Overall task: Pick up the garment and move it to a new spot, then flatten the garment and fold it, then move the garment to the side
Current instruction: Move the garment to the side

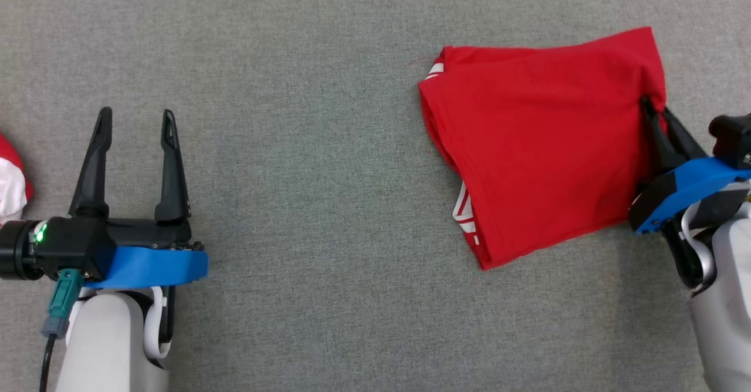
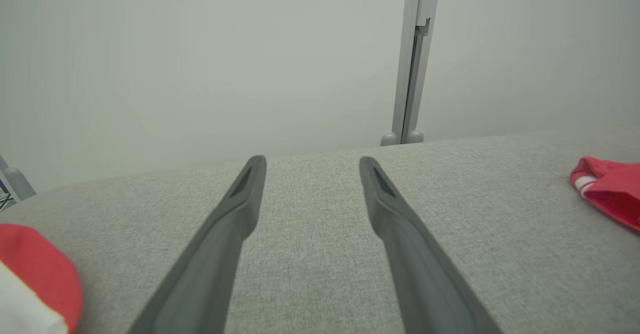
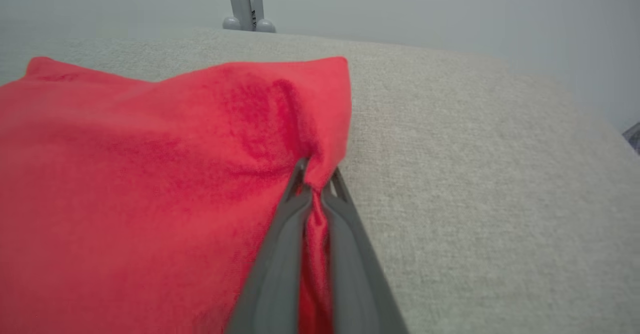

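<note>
Right wrist view has the right fingers [image 3: 287,224] clenched on a fold of the red garment [image 3: 125,174], with a thin strip of cloth squeezed between the two dark tips. The fabric puckers where they pinch it. From there it spreads away to that view's left, and one corner stands up just beyond the tips.

Head view shows the same grasp. The right fingers [image 1: 657,137] bite into the right edge of the garment [image 1: 540,145], just below its upper right corner. The garment looks folded over, a rough red rectangle. White stripes peek out at its upper left corner and along its lower left edge. It sits on the right half of the grey fabric surface [image 1: 293,145].

Well apart, at the lower left, the left fingers [image 1: 95,163] are spread wide and grasp nothing. In the left wrist view they [image 2: 400,224] hover above bare surface [image 2: 310,224], and a striped end of the garment [image 2: 610,189] shows at the right edge.

A second red and white cloth [image 1: 12,181] lies at the far left edge, beside the left arm. A pale wall and a grey post [image 2: 412,74] stand behind the surface.
</note>
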